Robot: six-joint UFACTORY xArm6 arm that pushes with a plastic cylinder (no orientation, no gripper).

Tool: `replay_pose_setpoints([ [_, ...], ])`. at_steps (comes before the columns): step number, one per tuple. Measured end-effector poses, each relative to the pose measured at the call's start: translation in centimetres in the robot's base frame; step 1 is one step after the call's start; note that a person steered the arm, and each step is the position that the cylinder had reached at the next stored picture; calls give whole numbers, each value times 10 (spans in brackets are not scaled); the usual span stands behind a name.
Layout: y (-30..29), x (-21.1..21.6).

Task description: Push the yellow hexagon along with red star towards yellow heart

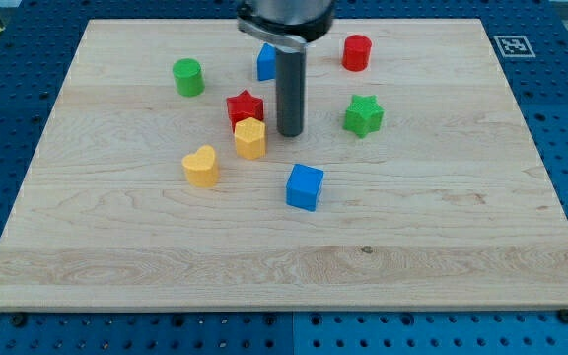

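The yellow hexagon (250,138) sits near the board's middle, touching the red star (245,106) just above it. The yellow heart (202,167) lies a short way down and to the left of the hexagon, with a small gap between them. My tip (290,132) rests on the board just to the right of the hexagon and star, a small gap away from both.
A green cylinder (188,77) stands at upper left. A blue block (266,61) sits partly hidden behind the rod. A red cylinder (357,52) and a green star (363,115) are on the right. A blue cube (305,186) lies below the tip.
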State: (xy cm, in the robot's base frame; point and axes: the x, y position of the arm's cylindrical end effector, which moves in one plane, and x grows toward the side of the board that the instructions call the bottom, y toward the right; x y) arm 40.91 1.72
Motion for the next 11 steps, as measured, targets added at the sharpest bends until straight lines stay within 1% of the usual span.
replay_pose_setpoints([
  [1,8,-29],
  [2,-11,-47],
  [3,-28,-47],
  [5,-70,-46],
  [6,-76,-46],
  [7,-75,-38],
  [8,-61,-24],
  [10,-59,9],
  [11,-59,3],
])
